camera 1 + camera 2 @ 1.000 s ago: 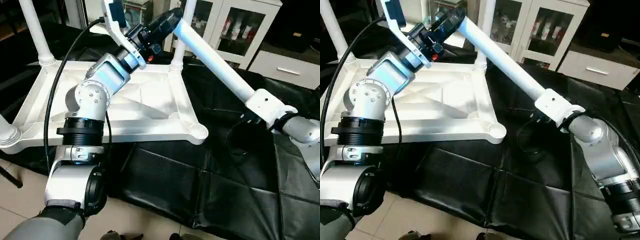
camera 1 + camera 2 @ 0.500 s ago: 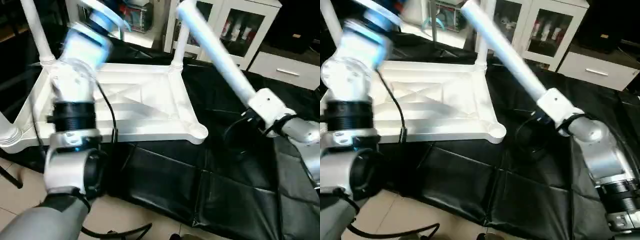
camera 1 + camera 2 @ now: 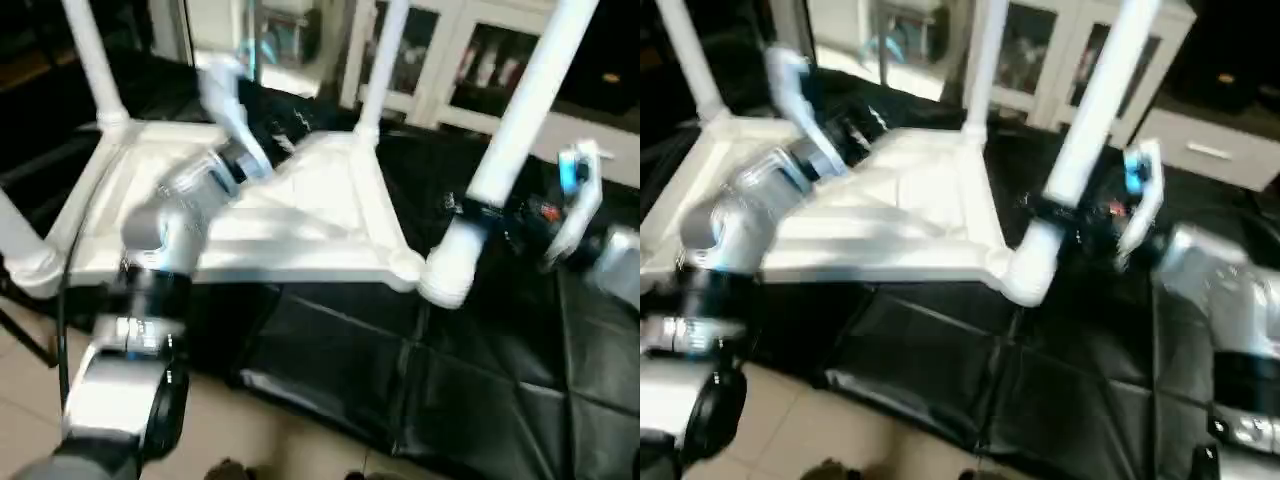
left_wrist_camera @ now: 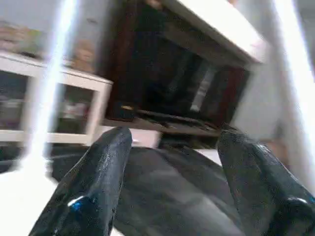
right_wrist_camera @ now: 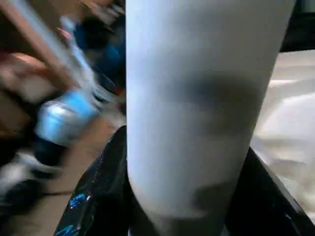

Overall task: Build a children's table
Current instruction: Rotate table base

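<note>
Swung from a slant to nearly upright, one long white tapered tube leg (image 3: pixel 520 120) stands right of centre, clamped in the right gripper (image 3: pixel 478 212). One white plastic ribbed tabletop (image 3: pixel 320 215) lies upside down at centre left on black sheeting (image 3: pixel 480 380), three legs (image 3: pixel 95 65) socketed. Left gripper (image 4: pixel 172 187) gapes empty above it. White cabinets (image 3: pixel 440 60) stand behind.

Above the upturned tabletop (image 3: pixel 300 215), three upright legs (image 3: pixel 385 60) fence the corners; the near right socket (image 3: pixel 407 266) stands open.
</note>
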